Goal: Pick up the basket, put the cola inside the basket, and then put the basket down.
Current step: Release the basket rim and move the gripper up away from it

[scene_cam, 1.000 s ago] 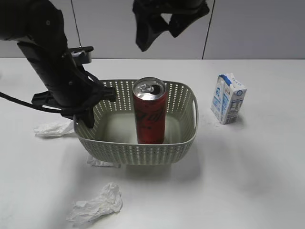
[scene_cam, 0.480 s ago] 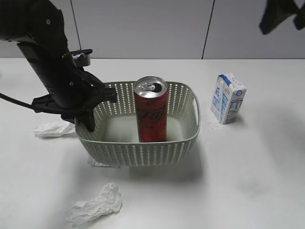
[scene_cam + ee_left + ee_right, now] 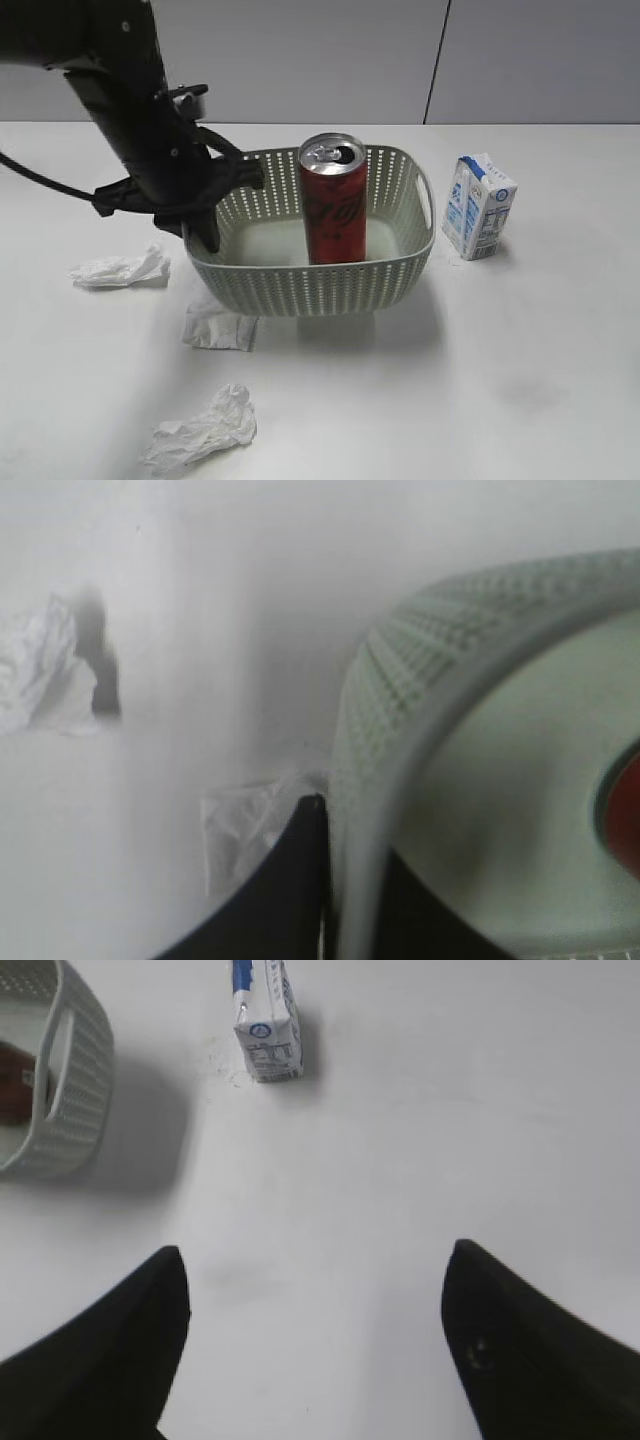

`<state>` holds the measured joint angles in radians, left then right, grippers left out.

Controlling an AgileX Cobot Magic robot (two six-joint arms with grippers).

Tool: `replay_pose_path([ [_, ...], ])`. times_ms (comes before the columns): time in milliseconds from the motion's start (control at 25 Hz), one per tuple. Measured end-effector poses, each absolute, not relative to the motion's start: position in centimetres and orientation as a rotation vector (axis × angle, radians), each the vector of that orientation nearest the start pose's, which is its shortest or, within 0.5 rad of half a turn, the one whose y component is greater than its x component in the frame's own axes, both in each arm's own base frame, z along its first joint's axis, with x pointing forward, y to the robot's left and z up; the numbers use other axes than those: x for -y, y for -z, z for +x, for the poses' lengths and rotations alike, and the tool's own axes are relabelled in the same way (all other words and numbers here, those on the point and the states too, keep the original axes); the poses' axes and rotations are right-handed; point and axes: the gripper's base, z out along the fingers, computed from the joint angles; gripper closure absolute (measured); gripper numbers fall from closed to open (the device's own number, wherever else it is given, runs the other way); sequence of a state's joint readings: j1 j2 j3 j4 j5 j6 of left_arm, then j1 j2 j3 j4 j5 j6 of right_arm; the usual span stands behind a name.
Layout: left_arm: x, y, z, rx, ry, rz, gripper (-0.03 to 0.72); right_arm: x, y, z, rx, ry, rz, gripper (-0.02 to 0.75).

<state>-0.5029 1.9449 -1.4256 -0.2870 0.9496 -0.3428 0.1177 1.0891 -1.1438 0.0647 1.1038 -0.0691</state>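
Note:
The pale green basket (image 3: 320, 285) hangs tilted a little above the table, with its shadow below it. My left gripper (image 3: 205, 215) is shut on its left rim. In the left wrist view the basket wall (image 3: 420, 650) runs between the two black fingers of my left gripper (image 3: 352, 840). The red cola can (image 3: 335, 200) stands upright inside the basket; its red edge shows in the left wrist view (image 3: 625, 800). My right gripper (image 3: 315, 1260) is open and empty above bare table, right of the basket (image 3: 60, 1090). It is out of the exterior view.
A white-and-blue milk carton (image 3: 480, 205) stands right of the basket and also shows in the right wrist view (image 3: 265, 1030). Crumpled tissues lie at the left (image 3: 120, 270), under the basket's left corner (image 3: 218, 328) and at the front (image 3: 200, 430).
My left gripper has raised the basket, with the can in it, up and to the right. My right arm has withdrawn to the right, out of the exterior view.

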Motion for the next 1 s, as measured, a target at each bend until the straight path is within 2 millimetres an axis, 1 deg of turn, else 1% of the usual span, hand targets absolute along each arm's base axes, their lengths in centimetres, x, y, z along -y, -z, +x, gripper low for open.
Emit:
replay_pose_path([
  [160, 21.9, -19.6, 35.3, -3.036, 0.467, 0.036, 0.687, -2.3, -36.0, 15.3, -2.449, -0.105, -0.214, 0.147],
  [360, 22.1, -18.8, 36.1, -3.011, 0.453, 0.034, 0.685, -1.7, -33.1, 10.2, -2.390, -0.105, -0.209, 0.146],
  [480, 22.1, -18.1, 36.4, -3.010, 0.435, 0.038, 0.666, -1.4, -31.5, 7.6, -2.342, -0.105, -0.206, 0.146],
  [680, 22.2, -16.4, 36.5, -3.051, 0.406, 0.036, 0.617, -1.0, -28.9, 4.3, -2.253, -0.106, -0.201, 0.146],
  [800, 22.2, -16.4, 36.6, -3.047, 0.414, 0.030, 0.580, -0.8, -27.9, 2.7, -2.189, -0.107, -0.198, 0.147],
  [920, 22.3, -16.4, 36.6, -3.044, 0.419, 0.035, 0.507, -0.7, -27.2, 1.5, -2.124, -0.111, -0.192, 0.147],
  [1000, 22.3, -16.4, 36.6, -3.043, 0.420, 0.042, 0.421, -0.6, -26.8, 0.7, -2.080, -0.117, -0.183, 0.147],
])
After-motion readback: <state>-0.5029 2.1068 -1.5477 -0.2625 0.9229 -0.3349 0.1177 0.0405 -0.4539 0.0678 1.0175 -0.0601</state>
